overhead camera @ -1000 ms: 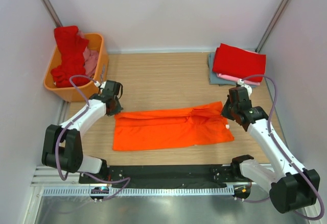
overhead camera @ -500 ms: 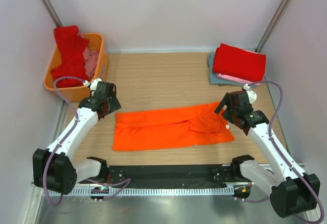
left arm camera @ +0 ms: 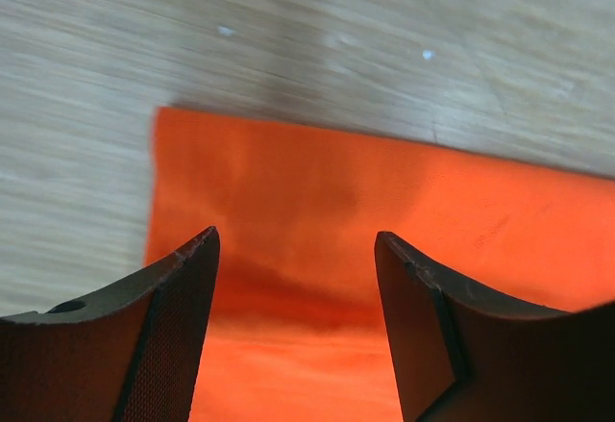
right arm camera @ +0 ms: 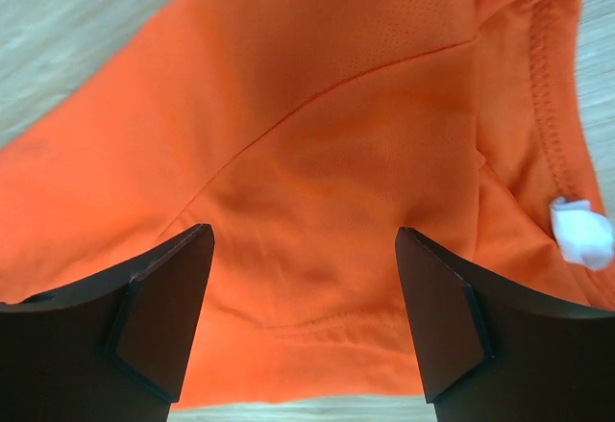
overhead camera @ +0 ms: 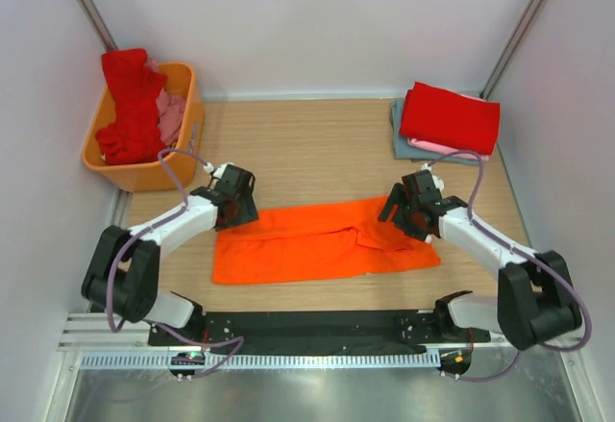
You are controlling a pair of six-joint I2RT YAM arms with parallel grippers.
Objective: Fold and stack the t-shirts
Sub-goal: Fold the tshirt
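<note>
**Item 1.** The orange t-shirt (overhead camera: 322,242) lies flat on the bench (overhead camera: 307,143), folded into a long strip running left to right, nearer the front edge.

**Item 2.** The left fingers (left arm camera: 168,316) stand apart over the strip's far left corner. The cloth's edge and corner show in the gap between them, and nothing is gripped.

**Item 3.** The right fingers (right arm camera: 159,311) stand wide apart over the strip's right end. Cloth fills the gap, but none of it is pinched. The white neck label (right arm camera: 581,233) lies outside the gap, at the right of the wrist view. Whether either pair's tips touch the cloth cannot be told.

**Count.**
- T-shirts seen: six.
- On the bench: one, the orange.
- Stacked at the far right corner: three. The red folded t-shirt (overhead camera: 450,117) is on top, the pink folded t-shirt (overhead camera: 430,145) is under it, and the grey-blue t-shirt (overhead camera: 398,119) is lowest.
- In the basket (overhead camera: 144,174) at far left: two, the red loose t-shirt (overhead camera: 130,105) and the pink loose t-shirt (overhead camera: 173,114).
- Baskets: one.
</note>
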